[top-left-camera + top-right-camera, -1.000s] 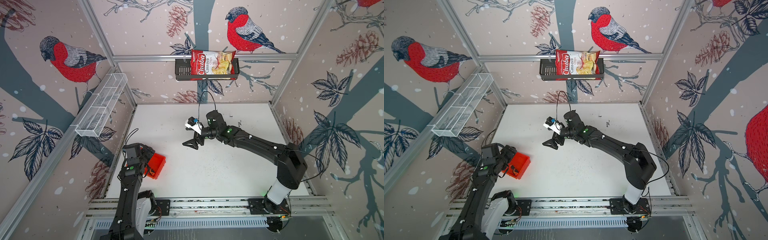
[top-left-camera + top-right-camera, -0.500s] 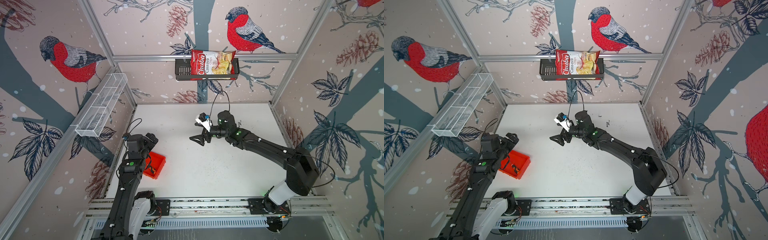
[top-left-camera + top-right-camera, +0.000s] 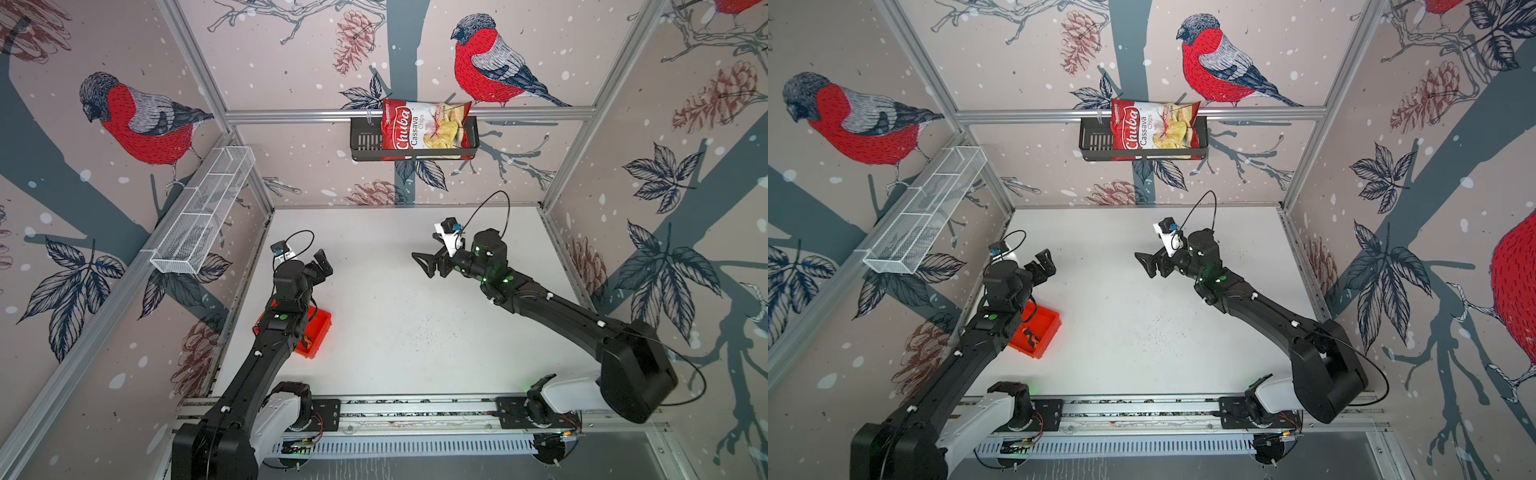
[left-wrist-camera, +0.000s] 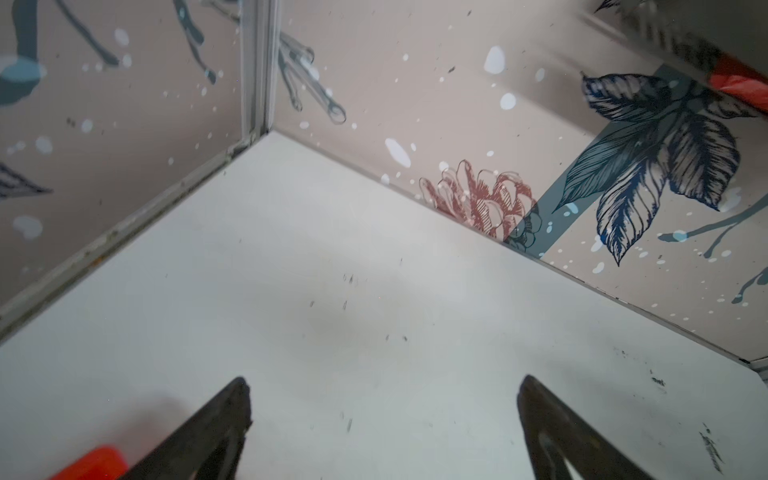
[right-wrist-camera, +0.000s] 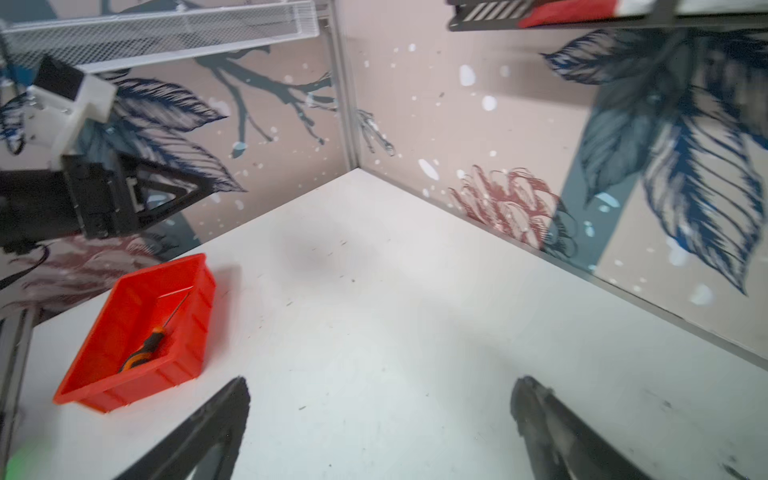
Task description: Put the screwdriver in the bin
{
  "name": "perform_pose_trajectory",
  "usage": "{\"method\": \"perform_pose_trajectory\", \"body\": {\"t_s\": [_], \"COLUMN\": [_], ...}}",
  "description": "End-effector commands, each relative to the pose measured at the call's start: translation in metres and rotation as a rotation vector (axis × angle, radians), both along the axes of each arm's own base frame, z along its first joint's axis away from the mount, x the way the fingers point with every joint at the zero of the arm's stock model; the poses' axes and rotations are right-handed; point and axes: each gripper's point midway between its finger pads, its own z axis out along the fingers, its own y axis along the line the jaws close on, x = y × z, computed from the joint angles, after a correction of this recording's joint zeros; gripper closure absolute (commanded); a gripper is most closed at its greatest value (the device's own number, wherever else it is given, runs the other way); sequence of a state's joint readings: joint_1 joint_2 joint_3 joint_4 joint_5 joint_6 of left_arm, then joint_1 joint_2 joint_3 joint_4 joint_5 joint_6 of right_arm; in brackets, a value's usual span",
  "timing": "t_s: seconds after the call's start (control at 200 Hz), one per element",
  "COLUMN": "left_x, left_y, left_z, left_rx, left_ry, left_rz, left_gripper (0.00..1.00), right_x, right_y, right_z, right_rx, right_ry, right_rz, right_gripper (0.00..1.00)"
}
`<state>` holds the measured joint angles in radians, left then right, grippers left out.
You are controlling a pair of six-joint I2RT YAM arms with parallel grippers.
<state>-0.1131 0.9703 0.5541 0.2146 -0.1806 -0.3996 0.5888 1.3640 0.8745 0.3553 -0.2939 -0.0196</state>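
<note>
The red-orange bin (image 3: 323,328) (image 3: 1052,328) (image 5: 145,384) sits at the left edge of the white table, partly under my left arm. The screwdriver (image 5: 145,348) (image 3: 1030,337) (image 3: 306,343) lies flat inside it, orange-and-black handle toward the front wall and thin shaft pointing back. My left gripper (image 3: 322,264) (image 3: 1044,263) (image 4: 382,390) hovers beyond the bin, open and empty; one bin corner (image 4: 93,461) shows beside a finger. My right gripper (image 3: 422,264) (image 3: 1143,264) (image 5: 380,390) hangs open and empty over mid-table, pointing left.
A black slotted basket (image 3: 365,143) holding a chips bag (image 3: 424,129) hangs on the back wall. A long white wire-mesh basket (image 3: 203,216) runs along the left wall. Patterned walls close three sides, and a metal rail (image 3: 415,409) carries both arm bases at the front.
My left gripper has lifted away from the bin toward the back and opened fully, leaving the screwdriver in the bin. My right arm has drawn back to the right.
</note>
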Motion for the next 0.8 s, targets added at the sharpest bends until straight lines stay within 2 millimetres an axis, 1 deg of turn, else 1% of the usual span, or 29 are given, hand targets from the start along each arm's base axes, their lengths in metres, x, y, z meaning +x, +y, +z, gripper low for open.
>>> {"method": "perform_pose_trajectory", "body": {"t_s": [0.0,0.08,0.155,0.215,0.23,0.25,0.365,0.465,0.56,0.65,0.69,0.751,0.796], "left_x": [0.010,0.009,0.011,0.017,0.018,0.020,0.025,0.021,0.017,0.014,0.013,0.011,0.010], "left_y": [-0.008,-0.004,0.002,0.001,0.001,0.001,0.016,0.032,0.037,0.038,0.040,0.045,0.047], "left_z": [0.032,0.031,0.024,0.015,0.013,0.009,-0.010,-0.021,-0.031,-0.043,-0.048,-0.056,-0.059], "left_rx": [0.121,0.143,0.196,0.280,0.300,0.321,0.412,0.447,0.494,0.520,0.525,0.512,0.505], "left_ry": [-0.202,-0.271,-0.279,-0.251,-0.242,-0.229,-0.162,-0.142,-0.138,-0.122,-0.113,-0.097,-0.100], "left_rz": [-0.064,-0.040,-0.010,-0.028,-0.032,-0.033,0.031,0.121,0.122,0.109,0.111,0.124,0.128], "left_gripper": [0.01,0.02,0.02,0.02,0.02,0.02,0.02,0.03,0.03,0.03,0.03,0.03,0.03], "right_x": [0.019,0.025,0.032,0.039,0.037,0.038,0.040,0.040,0.036,0.027,0.023,0.017,0.013], "right_y": [-0.034,-0.058,-0.083,-0.105,-0.112,-0.121,-0.168,-0.212,-0.248,-0.273,-0.280,-0.291,-0.298], "right_z": [0.013,0.007,0.001,-0.011,-0.005,-0.006,-0.018,-0.036,-0.061,-0.083,-0.091,-0.099,-0.101], "right_rx": [0.054,0.051,0.044,0.029,0.039,0.042,0.058,0.040,-0.019,-0.063,-0.066,-0.050,-0.021], "right_ry": [-0.045,-0.057,-0.055,-0.037,-0.054,-0.058,-0.071,-0.061,-0.042,-0.023,-0.024,-0.042,-0.063], "right_rz": [-0.175,-0.263,-0.339,-0.397,-0.414,-0.438,-0.561,-0.695,-0.820,-0.902,-0.923,-0.957,-0.983], "right_gripper": [0.00,0.00,0.00,0.00,0.00,0.00,0.00,0.00,0.00,0.00,0.00,0.00,0.00]}}
